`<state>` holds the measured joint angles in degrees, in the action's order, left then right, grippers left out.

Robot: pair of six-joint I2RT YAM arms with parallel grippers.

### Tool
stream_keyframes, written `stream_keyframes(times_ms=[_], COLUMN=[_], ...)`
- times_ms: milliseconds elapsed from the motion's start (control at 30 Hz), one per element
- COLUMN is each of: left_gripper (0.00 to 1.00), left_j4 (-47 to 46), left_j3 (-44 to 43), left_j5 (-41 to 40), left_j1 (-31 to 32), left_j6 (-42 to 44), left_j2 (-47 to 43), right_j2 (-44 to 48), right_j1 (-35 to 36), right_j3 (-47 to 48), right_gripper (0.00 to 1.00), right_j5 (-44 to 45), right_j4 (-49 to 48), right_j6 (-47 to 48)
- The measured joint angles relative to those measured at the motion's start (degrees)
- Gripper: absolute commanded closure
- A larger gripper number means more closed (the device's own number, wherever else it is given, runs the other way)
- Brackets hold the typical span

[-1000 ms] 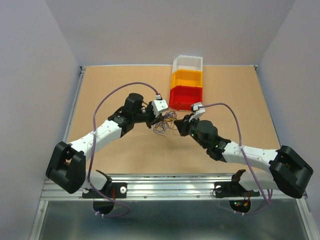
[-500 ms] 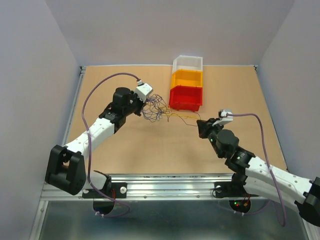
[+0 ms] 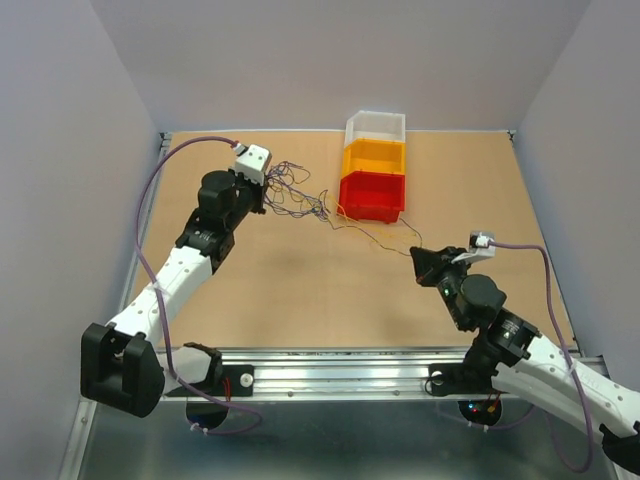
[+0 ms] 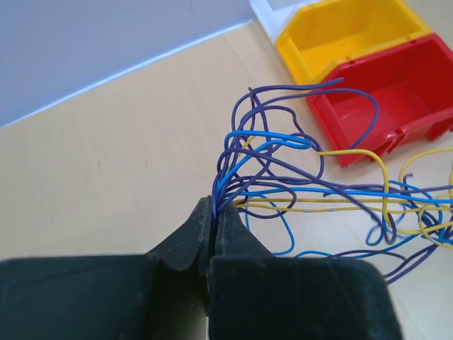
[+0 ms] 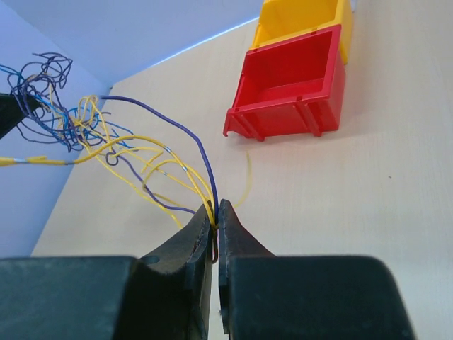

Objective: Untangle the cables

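left end effector [image 4: 214, 207] is clamped on purple and blue strands, right end effector [image 5: 216, 212] on yellow and purple. the cables [image 3: 296, 196] stretch between them over the tabletop's [image 3: 300, 290] far half, bunched toward the far left corner. wider pulling may cinch the knot, slip a pinch, or snag the red bin [image 3: 372, 195]. two end effectors and three stacked bins; the strands are too knotted to count.

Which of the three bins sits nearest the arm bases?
The red bin, at the front of the row; the yellow bin is behind it and the white bin farthest back.
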<state>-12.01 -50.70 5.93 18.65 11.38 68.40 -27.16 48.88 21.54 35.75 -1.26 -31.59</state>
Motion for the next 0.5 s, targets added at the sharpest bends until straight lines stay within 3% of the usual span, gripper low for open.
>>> stream_keyframes(times_ms=[200, 300, 333, 400, 500], left_gripper=[1.0, 1.0, 1.0, 1.0, 1.0], left_j4=[-1.8, -2.4, -2.8, -3.2, -2.9], left_j3=[1.4, 2.3, 2.7, 3.9, 4.2], left_j5=[-4.1, -7.0, -5.2, 0.7, 9.5], left_j1=[-2.4, -5.9, -6.8, -8.3, -7.2], left_j6=[-2.3, -1.7, -1.2, 0.3, 2.2], left_j2=[-1.9, -3.1, -3.8, -5.3, -6.6], right_j2=[6.7, 10.7, 11.3, 10.7, 7.1], right_j1=[0.1, -0.2, -0.3, -0.6, -0.7], right_j3=[0.0, 0.0, 0.0, 0.0, 0.0], right_gripper=[0.99, 0.81, 0.76, 0.76, 0.59], right_j5=[4.0, 7.2, 7.3, 6.0, 1.9], right_j4=[5.8, 8.1, 8.5, 8.6, 8.5], right_j6=[-3.0, -2.9, -2.6, -1.1, 0.7])
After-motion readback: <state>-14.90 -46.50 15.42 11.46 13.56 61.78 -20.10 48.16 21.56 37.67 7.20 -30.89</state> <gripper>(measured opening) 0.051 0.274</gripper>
